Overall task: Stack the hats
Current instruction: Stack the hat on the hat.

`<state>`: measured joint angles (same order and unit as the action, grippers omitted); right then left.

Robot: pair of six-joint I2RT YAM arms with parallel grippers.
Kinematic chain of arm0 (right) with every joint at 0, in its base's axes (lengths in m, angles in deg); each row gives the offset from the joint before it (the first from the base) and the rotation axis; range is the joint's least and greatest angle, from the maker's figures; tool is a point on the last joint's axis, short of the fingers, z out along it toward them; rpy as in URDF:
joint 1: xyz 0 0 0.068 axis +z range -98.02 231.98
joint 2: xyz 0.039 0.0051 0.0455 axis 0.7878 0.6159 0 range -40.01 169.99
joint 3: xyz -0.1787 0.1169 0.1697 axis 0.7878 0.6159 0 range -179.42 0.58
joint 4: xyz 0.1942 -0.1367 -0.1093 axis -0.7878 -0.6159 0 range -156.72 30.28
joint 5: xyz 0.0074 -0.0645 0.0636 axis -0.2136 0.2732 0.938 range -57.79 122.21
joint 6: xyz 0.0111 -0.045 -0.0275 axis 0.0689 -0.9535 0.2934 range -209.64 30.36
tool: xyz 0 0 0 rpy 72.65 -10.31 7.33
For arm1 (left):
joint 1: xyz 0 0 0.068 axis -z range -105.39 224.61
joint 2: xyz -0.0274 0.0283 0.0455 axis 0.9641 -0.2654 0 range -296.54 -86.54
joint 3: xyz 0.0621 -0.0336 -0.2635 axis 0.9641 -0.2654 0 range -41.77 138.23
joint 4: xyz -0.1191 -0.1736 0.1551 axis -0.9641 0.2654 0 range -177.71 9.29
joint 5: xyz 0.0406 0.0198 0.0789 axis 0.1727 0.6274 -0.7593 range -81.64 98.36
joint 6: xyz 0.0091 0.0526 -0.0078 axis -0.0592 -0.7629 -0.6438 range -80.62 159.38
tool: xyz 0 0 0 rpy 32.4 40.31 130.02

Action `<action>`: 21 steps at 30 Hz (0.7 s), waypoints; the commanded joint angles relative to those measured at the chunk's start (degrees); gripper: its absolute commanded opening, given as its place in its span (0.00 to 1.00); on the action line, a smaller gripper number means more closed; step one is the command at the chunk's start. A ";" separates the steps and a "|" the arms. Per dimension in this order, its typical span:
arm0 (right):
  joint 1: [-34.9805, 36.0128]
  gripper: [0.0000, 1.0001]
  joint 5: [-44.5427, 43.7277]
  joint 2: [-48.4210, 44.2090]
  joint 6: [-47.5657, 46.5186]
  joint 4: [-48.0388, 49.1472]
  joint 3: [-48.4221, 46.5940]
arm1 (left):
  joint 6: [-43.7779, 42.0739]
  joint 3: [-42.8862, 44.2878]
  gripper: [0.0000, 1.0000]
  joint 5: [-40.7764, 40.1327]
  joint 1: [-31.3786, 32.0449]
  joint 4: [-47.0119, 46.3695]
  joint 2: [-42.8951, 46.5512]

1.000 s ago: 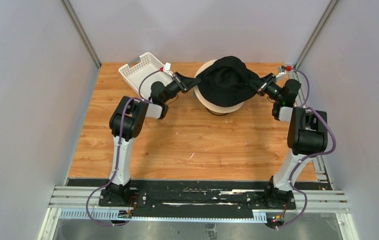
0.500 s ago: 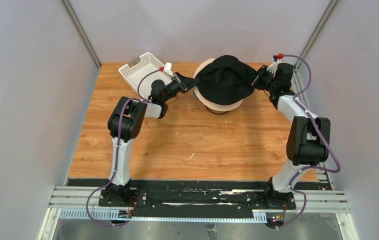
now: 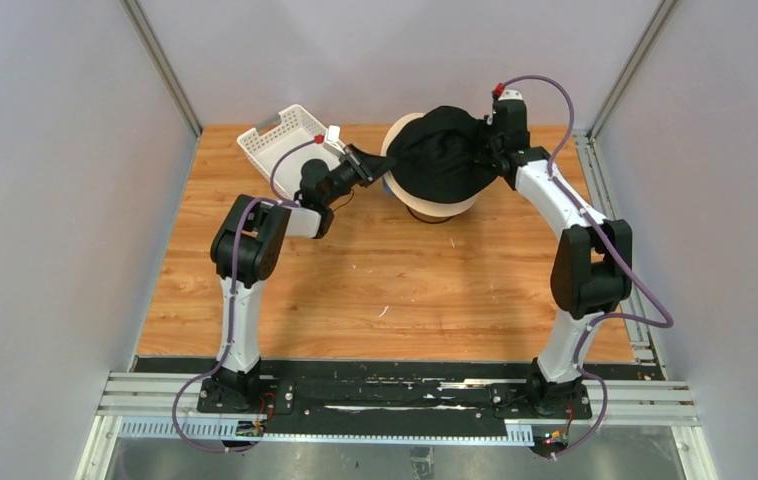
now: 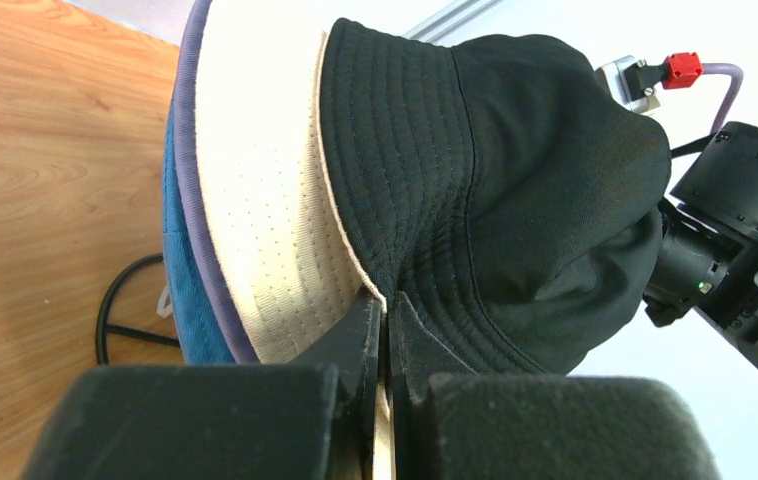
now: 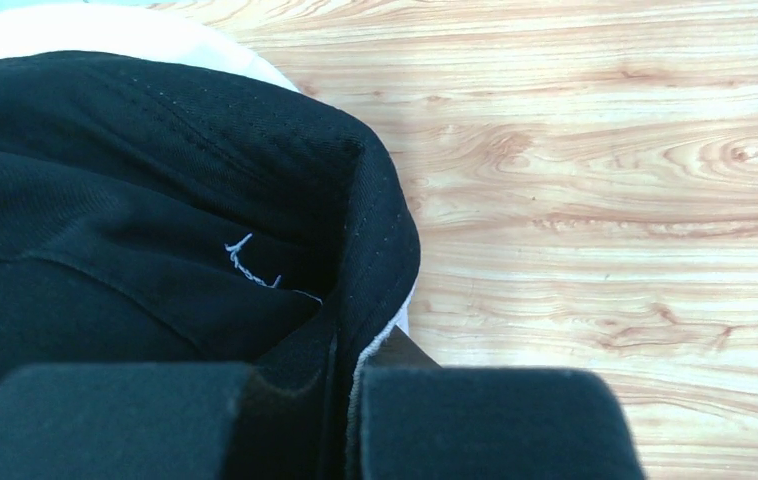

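Note:
A black hat (image 3: 442, 155) lies on top of the stack of hats at the back middle of the table. Under it a beige hat (image 3: 396, 135) shows its brim. In the left wrist view the black hat (image 4: 515, 180) covers the beige hat (image 4: 265, 200), with a lavender edge (image 4: 185, 170) and a blue hat (image 4: 193, 300) below. My left gripper (image 4: 387, 310) is shut on the black hat's brim at the stack's left, with beige fabric in the pinch too. My right gripper (image 5: 347, 345) is shut on the black hat (image 5: 135, 230) at its far right brim.
A white lattice basket (image 3: 285, 140) stands at the back left, just behind my left arm. The black wire stand (image 4: 115, 310) shows under the stack. The right arm's wrist (image 4: 735, 230) sits close to the right of the hats. Grey walls close in on three sides.
My right arm has swung from the stack's right side up and leftward to its back right, carrying the black hat's brim with it. The left gripper has held still.

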<state>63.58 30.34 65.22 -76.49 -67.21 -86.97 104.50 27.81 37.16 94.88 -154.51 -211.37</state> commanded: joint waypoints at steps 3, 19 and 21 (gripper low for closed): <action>3.20 0.01 -7.99 7.66 -3.64 -15.78 0.53 | -5.37 -3.86 0.00 -1.07 -0.10 11.58 -0.49; 3.11 0.01 -0.97 11.91 -3.15 -21.13 -2.64 | -9.86 -8.35 0.00 -5.37 -0.06 20.36 3.35; 3.12 0.01 0.76 12.80 -2.96 -21.79 -3.20 | -10.01 -8.79 0.00 -5.83 -0.06 21.39 3.76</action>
<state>65.39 26.69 70.40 -78.90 -72.50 -93.37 100.42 23.07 32.85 95.36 -149.12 -206.19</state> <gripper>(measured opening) 0.009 0.039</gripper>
